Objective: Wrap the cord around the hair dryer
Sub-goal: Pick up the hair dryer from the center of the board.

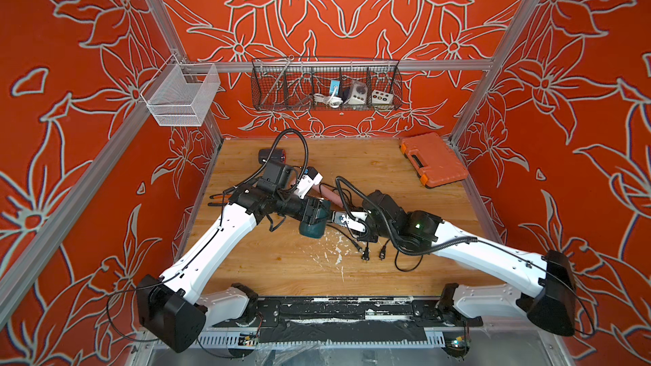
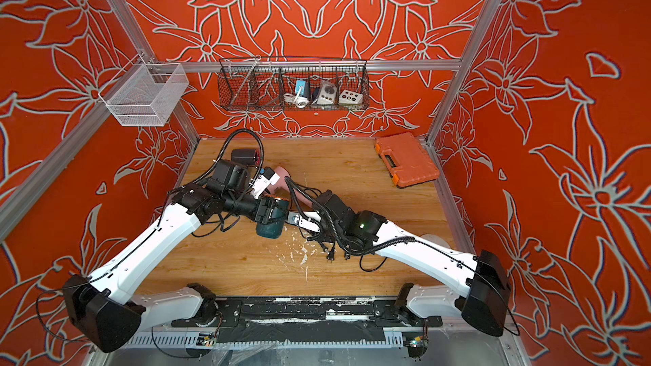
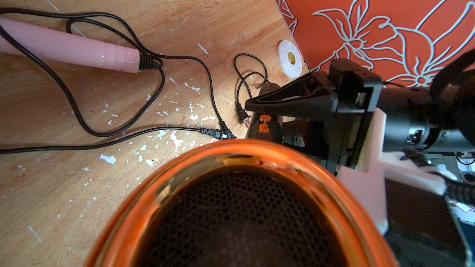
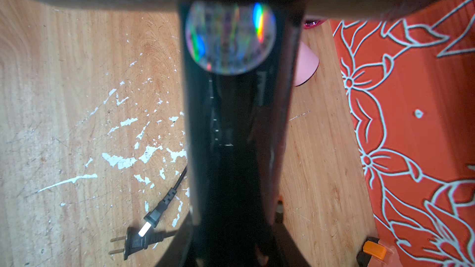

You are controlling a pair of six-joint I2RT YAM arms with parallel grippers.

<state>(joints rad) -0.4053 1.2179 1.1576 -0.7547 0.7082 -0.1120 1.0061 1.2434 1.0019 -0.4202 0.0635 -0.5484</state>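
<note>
Mid-tabletop [image 1: 281,276] in both top views, the right fingers [image 3: 282,97] clamp the teal hair dryer [image 1: 311,232] by its black handle; the left fingers [image 1: 313,218] crowd its head, grip impossible to tell. The handle's holographic sticker [image 4: 230,37] is a blur; black cords [image 3: 144,130] lie loose nearby.

Bright, even light (hair dryer [image 3: 231,214] blurred close up).
</note>
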